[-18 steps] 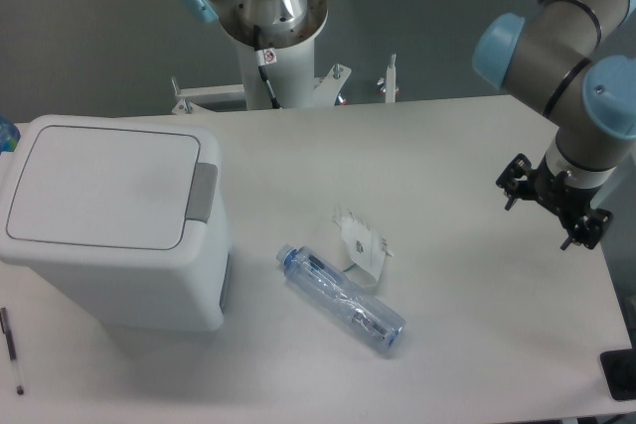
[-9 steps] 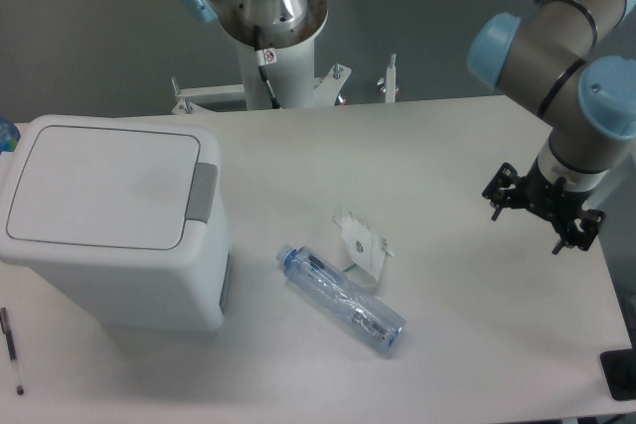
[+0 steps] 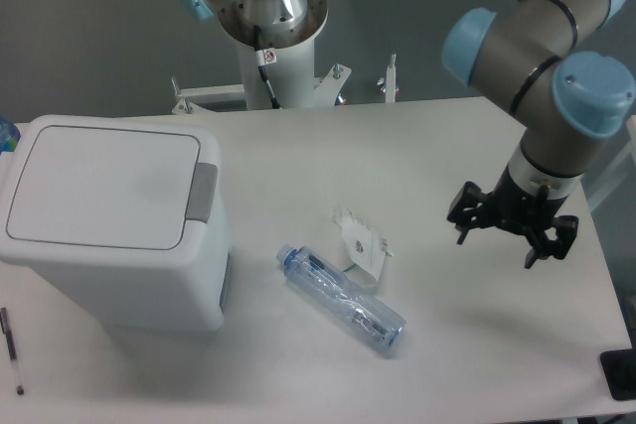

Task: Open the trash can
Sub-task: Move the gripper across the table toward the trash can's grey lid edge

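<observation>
One lid is shut on the trash can [image 3: 114, 220] at the table's left edge, well apart from the gripper [image 3: 511, 225], its fingers spread and empty, so a sweep toward the grey tab [image 3: 203, 192] risks knocking the plastic bottle [image 3: 342, 299] between.

A white table [image 3: 447, 136] fills the view — behind its far edge, a plain dark grey wall [image 3: 89, 27].

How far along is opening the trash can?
Nothing done yet: the trash can lid lies flat and closed, its grey push-button tab untouched. The gripper is empty and open, above the table's right side, far from the can. Reaching and pressing remain.
</observation>
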`<state>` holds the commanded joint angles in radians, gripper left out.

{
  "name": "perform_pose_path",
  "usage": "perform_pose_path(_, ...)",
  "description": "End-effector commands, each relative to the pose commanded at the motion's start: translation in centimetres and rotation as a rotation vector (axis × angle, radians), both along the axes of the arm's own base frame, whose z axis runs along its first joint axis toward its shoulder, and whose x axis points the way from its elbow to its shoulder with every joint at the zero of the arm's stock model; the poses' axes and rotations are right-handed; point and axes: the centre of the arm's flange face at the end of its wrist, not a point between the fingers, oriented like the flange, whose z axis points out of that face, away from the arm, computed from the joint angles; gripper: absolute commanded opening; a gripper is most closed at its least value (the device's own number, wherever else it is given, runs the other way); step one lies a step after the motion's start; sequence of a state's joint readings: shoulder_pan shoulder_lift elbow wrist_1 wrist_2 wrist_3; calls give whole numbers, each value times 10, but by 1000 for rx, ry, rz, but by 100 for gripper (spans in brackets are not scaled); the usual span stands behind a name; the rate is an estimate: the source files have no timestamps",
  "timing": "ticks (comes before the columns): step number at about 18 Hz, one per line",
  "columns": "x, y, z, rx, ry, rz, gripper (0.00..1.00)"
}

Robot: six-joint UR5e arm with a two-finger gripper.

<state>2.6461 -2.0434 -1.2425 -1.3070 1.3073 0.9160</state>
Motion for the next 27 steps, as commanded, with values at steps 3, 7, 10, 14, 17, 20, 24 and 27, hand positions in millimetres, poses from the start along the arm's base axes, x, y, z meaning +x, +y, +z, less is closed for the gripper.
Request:
perform_pose_path(3,7,7,22,62,-16,42,100)
perform_pose_path(7,22,13,49,105,-67,78,100)
perform_pose_path(10,42,18,69,100,-99,73,100)
perform_pose_path(14,54,35,61,107,-139,76,100)
perform_pose_path(17,75,45,69,110,-160,68,100)
perform_pose_path(20,107,66,78,120,-200,94,100)
perform_pose_path(24,149,79,100,129,-266,117,100)
perform_pose_path(27,169,65,113,89,-324,126,100)
